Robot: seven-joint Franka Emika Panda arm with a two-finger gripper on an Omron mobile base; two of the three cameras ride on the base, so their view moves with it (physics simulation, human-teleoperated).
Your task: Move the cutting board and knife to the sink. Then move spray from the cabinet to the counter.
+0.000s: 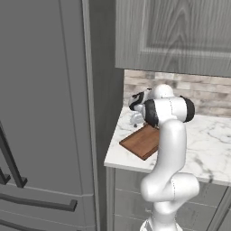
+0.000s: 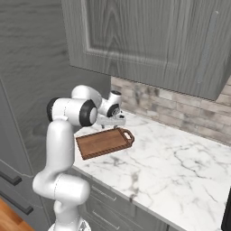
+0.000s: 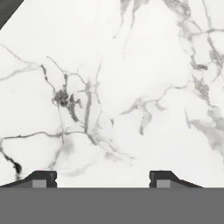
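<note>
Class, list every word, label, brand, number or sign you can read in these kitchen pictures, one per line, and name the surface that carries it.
There is no readable text in any view.
The cabinet door is plain wood grain, no lettering.
The cutting board carries no mark or brand.
The counter shows only grey veins, no writing.
The brick backsplash has no sign.

A: Where's the cutting board point(image 1: 142, 141)?
B: Flat on the marble bench point(image 1: 207, 144), at its left end, partly behind the arm.
A: And the end effector point(image 1: 135, 118)?
B: Just above the board's far end, beneath the cabinet point(image 1: 176, 34).
</note>
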